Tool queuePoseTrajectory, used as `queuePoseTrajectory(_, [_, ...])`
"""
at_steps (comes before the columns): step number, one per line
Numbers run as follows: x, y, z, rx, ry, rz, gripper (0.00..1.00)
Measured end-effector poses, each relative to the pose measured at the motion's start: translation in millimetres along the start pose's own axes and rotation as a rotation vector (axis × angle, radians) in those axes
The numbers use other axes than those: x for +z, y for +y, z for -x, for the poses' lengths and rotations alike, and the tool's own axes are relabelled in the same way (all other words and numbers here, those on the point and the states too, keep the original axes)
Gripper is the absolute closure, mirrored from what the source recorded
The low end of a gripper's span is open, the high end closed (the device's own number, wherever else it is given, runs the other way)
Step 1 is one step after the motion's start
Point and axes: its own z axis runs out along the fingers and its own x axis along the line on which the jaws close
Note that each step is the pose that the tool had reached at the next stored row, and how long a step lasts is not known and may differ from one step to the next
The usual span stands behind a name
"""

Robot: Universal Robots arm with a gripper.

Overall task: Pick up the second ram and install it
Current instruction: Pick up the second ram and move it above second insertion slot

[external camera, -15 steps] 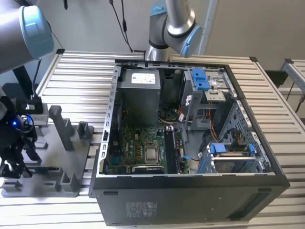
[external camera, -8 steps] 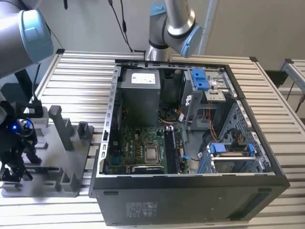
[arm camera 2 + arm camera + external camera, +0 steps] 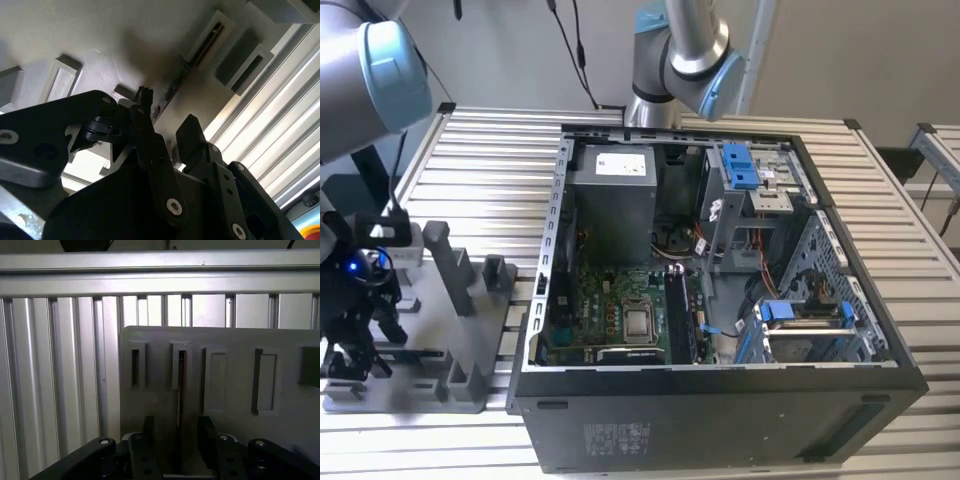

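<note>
The second ram (image 3: 181, 382) is a thin dark strip standing edge-on in a slot of the grey fixture plate (image 3: 235, 345). In the first wrist view my gripper (image 3: 177, 437) is open, with one black finger (image 3: 149, 437) on each side of the ram's near end and a small gap on both sides. The second wrist view shows the same ram (image 3: 175, 85) running away from the gripper (image 3: 167, 112) along the plate. In the exterior view the gripper (image 3: 360, 325) hangs low over the fixture plate (image 3: 430, 395) at the exterior view's left.
An open computer case (image 3: 720, 420) lies in the middle of the slatted metal table (image 3: 490, 150), with the motherboard (image 3: 610, 310) and its long black slots (image 3: 678, 320) exposed. Upright grey fixture blocks (image 3: 450, 265) stand on the plate. A second arm (image 3: 680, 50) stands behind the case.
</note>
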Motion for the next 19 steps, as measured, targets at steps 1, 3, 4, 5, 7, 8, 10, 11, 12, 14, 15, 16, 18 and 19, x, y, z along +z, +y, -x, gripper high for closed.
queuePoseTrajectory(1, [0.5,0.0,0.1,0.0,0.0001,0.0001,0.52])
queuePoseTrajectory(3, [1.2,0.0,0.2,0.0,0.0,0.0008,0.52])
queuePoseTrajectory(4, [1.3,0.1,0.5,0.0,-0.0005,0.0013,0.52])
queuePoseTrajectory(5, [1.5,0.2,1.0,0.0,-0.0012,0.0019,0.52])
queuePoseTrajectory(7, [1.7,0.3,2.5,0.0,-0.0015,0.004,0.52])
queuePoseTrajectory(8, [1.8,0.4,3.1,0.0,-0.0024,0.0041,0.52])
queuePoseTrajectory(10, [2.0,0.9,3.7,0.003,-0.0026,0.0041,0.52])
queuePoseTrajectory(11, [1.9,1.1,3.8,0.003,-0.0024,0.0045,0.52])
queuePoseTrajectory(12, [2.0,1.4,3.9,0.004,-0.0025,0.0043,0.52])
queuePoseTrajectory(14, [2.2,2.1,4.0,0.004,-0.0025,0.0044,0.52])
queuePoseTrajectory(15, [2.3,2.3,3.9,0.004,-0.0026,0.0043,0.52])
queuePoseTrajectory(16, [2.6,2.6,3.9,0.004,-0.0026,0.0043,0.52])
queuePoseTrajectory(18, [3.1,3.1,3.9,0.004,-0.0026,0.0044,0.52])
queuePoseTrajectory(19, [3.4,3.2,3.9,0.004,-0.0027,0.0044,0.52])
